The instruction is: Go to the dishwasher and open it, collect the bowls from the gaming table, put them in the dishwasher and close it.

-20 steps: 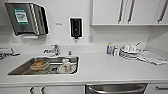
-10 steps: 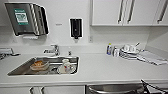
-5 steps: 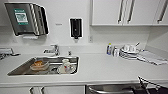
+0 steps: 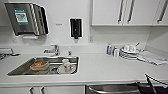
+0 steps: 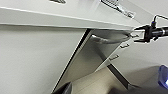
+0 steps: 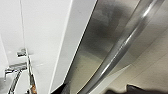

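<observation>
Steel-fronted and silver-grey, the dishwasher (image 4: 112, 88) is seen under the white table (image 4: 105, 68), at the lower edge of the head view, right of the sink. In the left wrist view its door (image 5: 100, 57) appears still shut, in line with the cabinets, so the opening is judged not to have begun. Its curved bar handle (image 6: 120, 47) is shown very close in the right wrist view. The right end effector (image 5: 146, 32) is seen from the left wrist camera just beside the handle's end; whether its fingers are apart or closed on the bar cannot be told. Of the left end effector nothing can be judged. Collecting the bowls, loading them and closing the door are all judged still to be done.

On the table, a steel sink (image 4: 17, 71) is set in, with a plate of orange food (image 4: 38, 65) and a patterned mug (image 4: 67, 67) inside, and a tap (image 4: 53, 50) behind it. Farther right, a small bottle (image 4: 109, 49), a rack of crockery (image 4: 130, 51) and a folded cloth (image 4: 151, 57) are laid near the wall. On the white wall a paper-towel dispenser (image 4: 26, 18) and a dark soap dispenser (image 4: 75, 28) are mounted; white upper cabinets (image 4: 107, 12) with bar handles are hung to the right. White cabinet fronts flank the dishwasher below.
</observation>
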### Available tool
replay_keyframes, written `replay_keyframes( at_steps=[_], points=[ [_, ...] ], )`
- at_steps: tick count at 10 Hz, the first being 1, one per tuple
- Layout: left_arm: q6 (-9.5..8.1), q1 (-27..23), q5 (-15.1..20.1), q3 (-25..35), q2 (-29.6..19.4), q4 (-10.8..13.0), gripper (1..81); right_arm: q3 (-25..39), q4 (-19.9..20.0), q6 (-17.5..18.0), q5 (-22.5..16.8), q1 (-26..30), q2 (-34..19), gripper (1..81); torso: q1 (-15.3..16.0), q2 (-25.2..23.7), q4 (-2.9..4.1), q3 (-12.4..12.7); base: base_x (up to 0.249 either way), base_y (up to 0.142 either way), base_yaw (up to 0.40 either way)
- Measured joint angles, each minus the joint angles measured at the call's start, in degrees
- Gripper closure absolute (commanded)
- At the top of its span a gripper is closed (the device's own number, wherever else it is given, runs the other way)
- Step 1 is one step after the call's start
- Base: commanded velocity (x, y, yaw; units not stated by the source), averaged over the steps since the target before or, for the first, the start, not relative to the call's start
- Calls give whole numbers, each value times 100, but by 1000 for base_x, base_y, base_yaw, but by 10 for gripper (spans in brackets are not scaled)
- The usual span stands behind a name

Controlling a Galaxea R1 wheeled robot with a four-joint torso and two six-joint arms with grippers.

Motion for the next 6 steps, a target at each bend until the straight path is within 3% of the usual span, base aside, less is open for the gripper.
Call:
replay_keyframes(
  at_steps=[2, 4, 6],
  points=[
    [2, 0, 15, -22, 23, 1, 10, 2, -344, -1, 211, -217, 44, 10, 0, 0, 2, 0, 0, 0, 0],
    [0, 0, 17, -52, 87, 0, 10, -174, -439, 18, 295, -388, 178, 10, 0, 0, 0, 0, 0, 0, 0],
    [0, 2, 20, -76, 87, 0, 10, -422, -396, 383, 286, -499, 405, 10, 0, 0, 0, 0, 0, 0, 0]
  ],
)
